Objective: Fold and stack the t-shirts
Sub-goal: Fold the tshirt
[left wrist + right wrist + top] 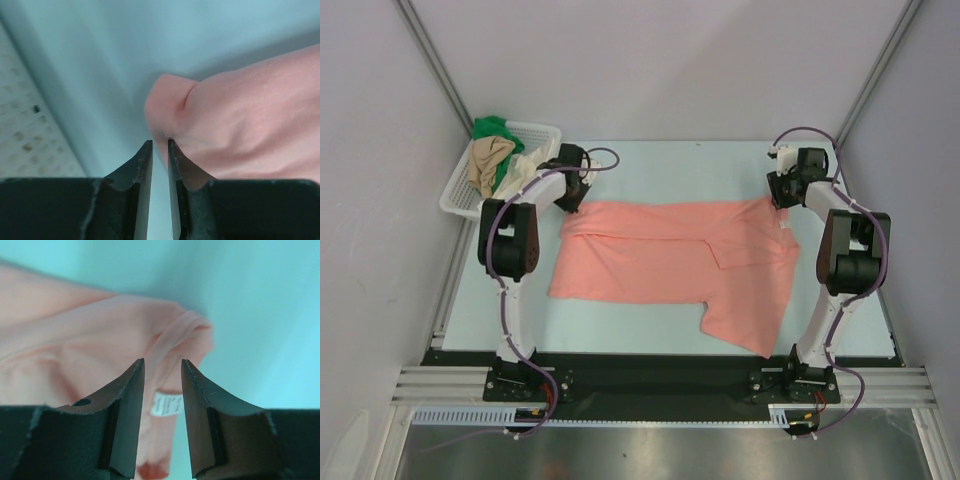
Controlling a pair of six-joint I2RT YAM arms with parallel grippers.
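A salmon-pink t-shirt (660, 255) lies spread on the pale table, with its right part folded over and one flap hanging toward the front. My left gripper (570, 200) is low at the shirt's far left corner. In the left wrist view (159, 142) its jaws stand a narrow gap apart, with the cloth corner (240, 120) just beyond the tips and table showing between them. My right gripper (780, 195) is at the far right corner. In the right wrist view (162, 361) it is open over the shirt's hem (75, 340) and white label (166, 405).
A white lattice basket (455, 195) stands at the far left, close to my left gripper; its wall shows in the left wrist view (25, 145). It holds a green shirt (492, 127), a tan one (488, 160) and a cream one (525, 165). Grey walls close in both sides.
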